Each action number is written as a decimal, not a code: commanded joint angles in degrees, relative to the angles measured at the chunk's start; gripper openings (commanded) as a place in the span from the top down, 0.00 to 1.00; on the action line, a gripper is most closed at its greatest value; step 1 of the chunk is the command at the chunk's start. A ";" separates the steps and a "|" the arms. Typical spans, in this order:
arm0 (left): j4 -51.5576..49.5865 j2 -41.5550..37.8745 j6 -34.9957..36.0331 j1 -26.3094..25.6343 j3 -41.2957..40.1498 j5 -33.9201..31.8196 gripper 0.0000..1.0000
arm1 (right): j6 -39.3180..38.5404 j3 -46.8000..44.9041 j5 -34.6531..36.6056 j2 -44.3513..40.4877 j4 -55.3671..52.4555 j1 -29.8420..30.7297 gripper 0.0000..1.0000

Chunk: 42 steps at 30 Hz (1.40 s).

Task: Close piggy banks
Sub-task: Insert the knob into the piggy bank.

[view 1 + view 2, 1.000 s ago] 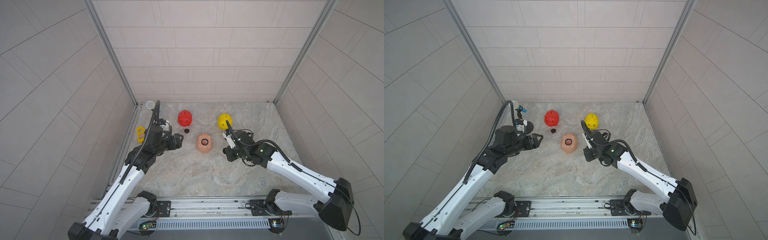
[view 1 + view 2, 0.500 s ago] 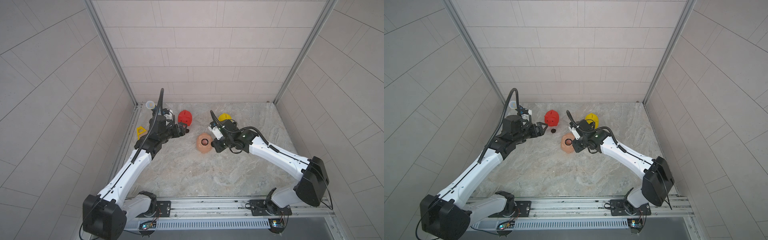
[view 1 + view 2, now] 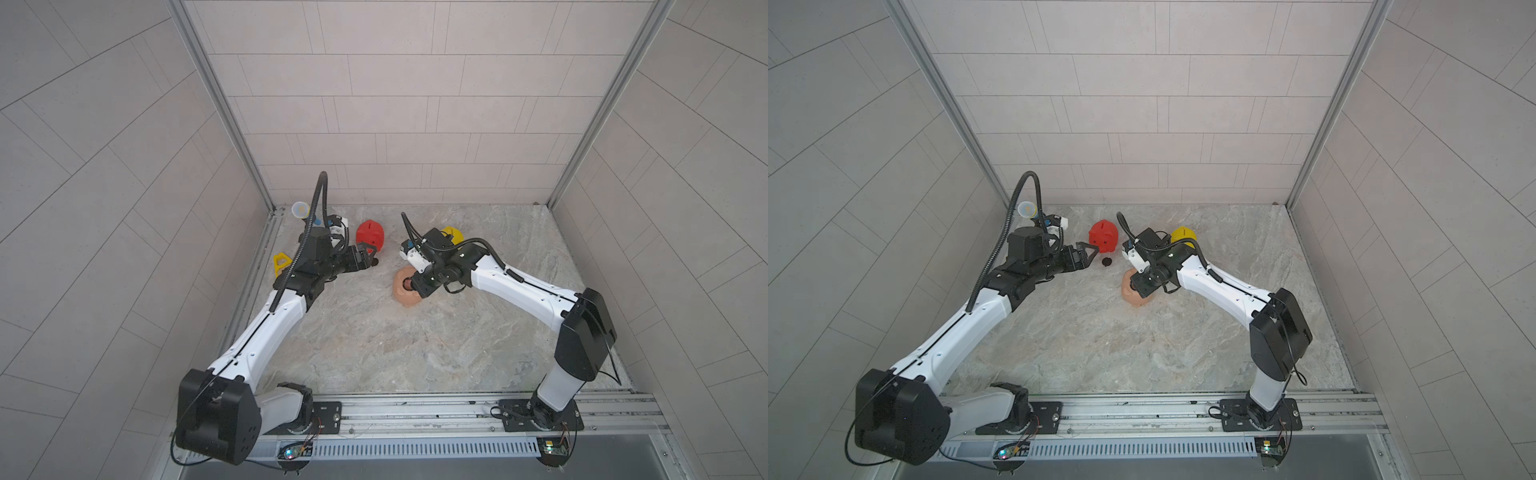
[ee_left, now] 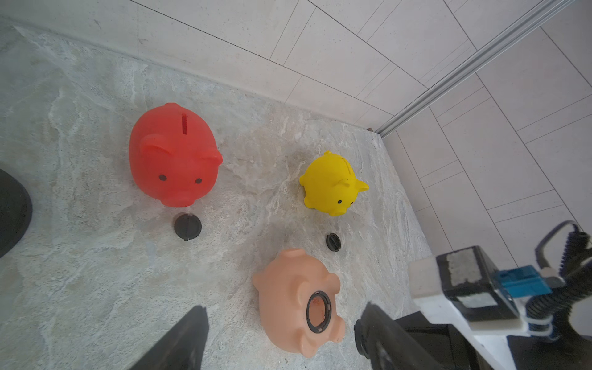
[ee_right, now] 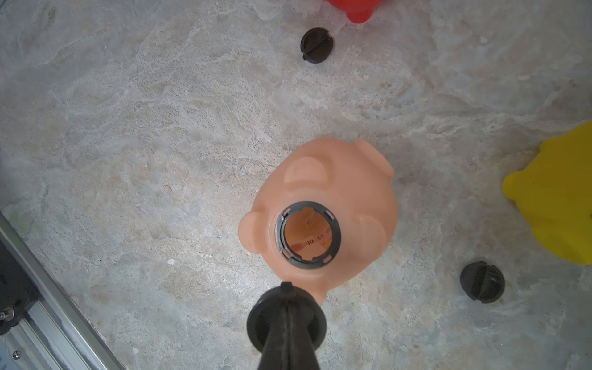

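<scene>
Right gripper clenched on 1 black plug, the belly-up peach pig presenting its open hole just ahead, evidently for insertion; left gripper released, with the red pig and 1 loose plug just ahead.

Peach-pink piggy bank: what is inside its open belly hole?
Through the black ring of the peach-pink piggy bank: peach walls, the coin slot, a printed paper like a banknote. No coins show; the ring's rim hides the rest.

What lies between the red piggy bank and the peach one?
One loose black plug, lying nearer the red piggy bank; clear in the right wrist view.
</scene>
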 commanded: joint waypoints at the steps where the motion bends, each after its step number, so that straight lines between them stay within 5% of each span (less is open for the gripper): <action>1: 2.43 0.10 0.97 0.35 -0.78 1.78 0.18 | -2.71 2.26 -0.73 1.85 -2.93 0.01 1.00; 42: 2.07 1.57 1.34 1.63 -0.09 7.28 0.18 | -4.19 10.58 3.11 12.13 -5.74 -0.26 1.00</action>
